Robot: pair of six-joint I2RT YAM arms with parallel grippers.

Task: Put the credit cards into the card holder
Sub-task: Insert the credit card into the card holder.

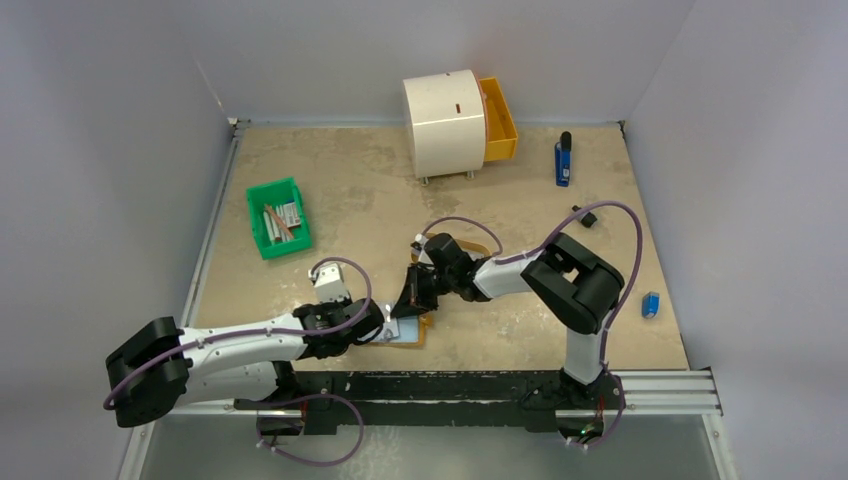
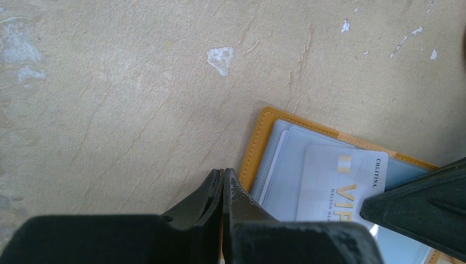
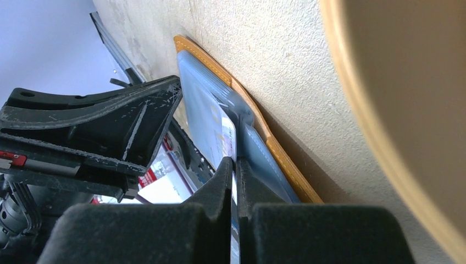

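The card holder (image 1: 410, 337) lies open on the table between the arms, with an orange rim (image 2: 257, 148) around pale blue-grey pockets. A pale credit card (image 2: 336, 179) printed "VIP" lies slantwise over those pockets. My right gripper (image 1: 414, 303) is shut on this card's edge, and the thin card (image 3: 228, 135) shows between its tips (image 3: 235, 165). One of its fingers (image 2: 420, 204) shows in the left wrist view. My left gripper (image 2: 224, 173) is shut on the holder's left rim (image 1: 378, 330).
An oval tan tray (image 3: 395, 110) sits just behind the right gripper, mostly hidden by the arm in the top view. A green bin (image 1: 278, 217) with sticks stands at the left. A white cabinet (image 1: 445, 125) with an orange drawer (image 1: 498, 120) stands at the back. Small blue items (image 1: 563, 160) (image 1: 651, 304) lie at the right.
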